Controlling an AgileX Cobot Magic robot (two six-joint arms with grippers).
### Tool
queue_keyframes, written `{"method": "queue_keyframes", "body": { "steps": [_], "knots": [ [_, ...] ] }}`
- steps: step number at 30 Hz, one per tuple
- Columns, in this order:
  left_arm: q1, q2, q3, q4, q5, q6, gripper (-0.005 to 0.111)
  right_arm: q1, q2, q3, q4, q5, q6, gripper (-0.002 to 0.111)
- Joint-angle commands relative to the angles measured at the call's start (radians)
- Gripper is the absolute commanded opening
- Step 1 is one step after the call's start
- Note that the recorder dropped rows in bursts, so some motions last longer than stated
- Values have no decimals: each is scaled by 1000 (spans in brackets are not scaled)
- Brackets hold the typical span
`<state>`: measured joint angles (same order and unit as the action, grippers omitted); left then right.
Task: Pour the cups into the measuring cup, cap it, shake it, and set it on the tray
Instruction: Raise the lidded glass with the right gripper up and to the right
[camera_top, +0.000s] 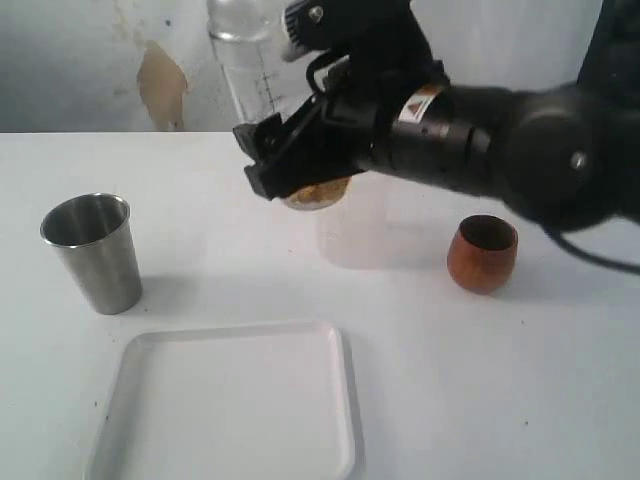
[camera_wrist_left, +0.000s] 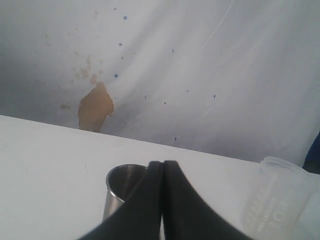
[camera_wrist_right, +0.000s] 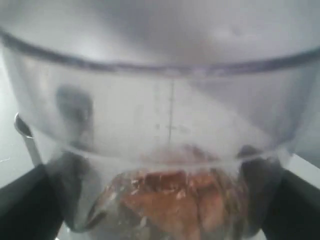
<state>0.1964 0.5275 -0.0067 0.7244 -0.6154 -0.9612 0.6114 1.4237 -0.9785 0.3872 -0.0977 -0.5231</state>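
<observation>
My right gripper (camera_top: 298, 172) reaches across the middle and is shut on the clear measuring cup (camera_top: 248, 70), holding it tilted above the table. Brown contents show at the cup's base (camera_top: 316, 193). In the right wrist view the measuring cup (camera_wrist_right: 165, 120) fills the picture, with the dark fingers (camera_wrist_right: 295, 205) on both sides of it. The steel tumbler (camera_top: 92, 250) stands at the left, and the wooden cup (camera_top: 483, 255) at the right. The white tray (camera_top: 235, 400) lies in front, bare. My left gripper (camera_wrist_left: 163, 167) is shut on nothing, near the steel tumbler (camera_wrist_left: 120, 187).
A cloudy frosted container (camera_top: 355, 225) stands on the table under the right arm, and the left wrist view also shows this frosted container (camera_wrist_left: 280, 200). A white backdrop with a brown stain (camera_top: 160, 85) rises behind the table.
</observation>
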Motion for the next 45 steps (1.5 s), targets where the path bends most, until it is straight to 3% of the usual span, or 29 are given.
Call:
{"method": "queue_keyframes", "body": {
  "steps": [1,4,7,14,17,31,38,45],
  "knots": [
    [0,-3,7,17,1,-2,0,-75,-5,-140,22,169,-62,0],
    [0,-3,7,17,1,-2,0,-132,10,-204,-16,277,-63,0],
    [0,-3,7,24,1,-2,0,-192,33,-254,-172,372,27,0],
    [0,-3,7,39,1,-2,0,-241,105,-367,-971,655,663,0],
    [0,-3,7,39,1,-2,0,-241,143,-399,-1183,778,748,0],
    [0,-3,7,49,1,-2,0,-239,285,-408,-1547,889,650,0],
    [0,-3,7,50,1,-2,0,-239,329,-406,-1573,903,517,0],
    [0,-3,7,50,-4,-2,0,-239,335,-404,-1624,905,515,0]
  ]
}}
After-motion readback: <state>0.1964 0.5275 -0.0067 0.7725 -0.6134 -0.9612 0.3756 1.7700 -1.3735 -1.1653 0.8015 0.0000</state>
